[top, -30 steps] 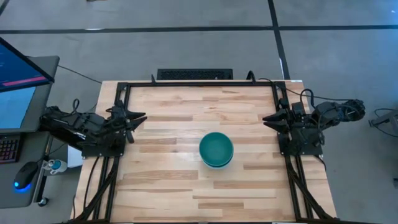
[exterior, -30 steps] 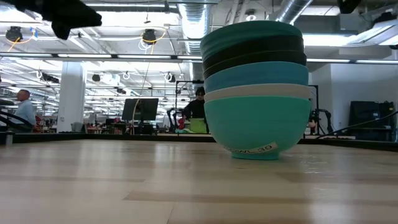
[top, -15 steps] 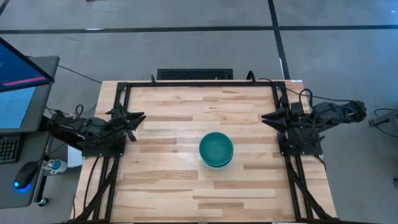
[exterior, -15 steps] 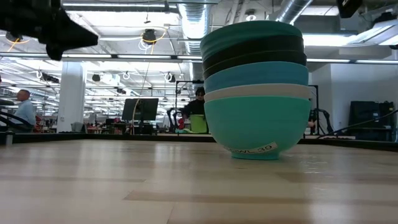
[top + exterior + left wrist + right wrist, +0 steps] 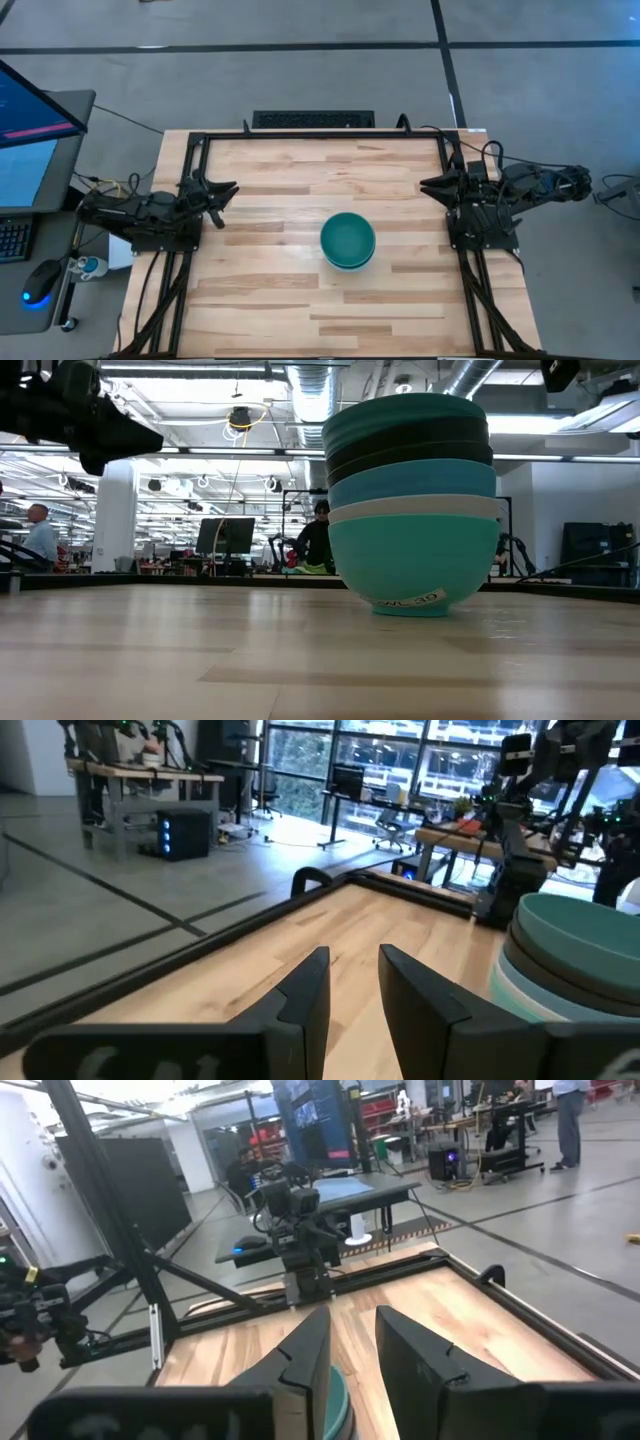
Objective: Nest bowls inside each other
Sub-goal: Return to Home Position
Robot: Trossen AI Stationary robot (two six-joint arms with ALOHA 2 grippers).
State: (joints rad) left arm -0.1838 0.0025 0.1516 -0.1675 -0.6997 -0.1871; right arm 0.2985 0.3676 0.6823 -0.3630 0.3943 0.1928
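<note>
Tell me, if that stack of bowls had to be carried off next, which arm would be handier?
Right, probably. The left pincer and the right pincer both wait open and empty at the sides of the table, but the stack stands clearly nearer the right one, so it has less way to reach.

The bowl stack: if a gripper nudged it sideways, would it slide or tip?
Probably tips before sliding if pushed high: the stack stands six bowls tall on the bottom bowl's narrow foot. Pushed low, it likely slides on the smooth wooden table. The nested rims look snug, so it should move as one.
</note>
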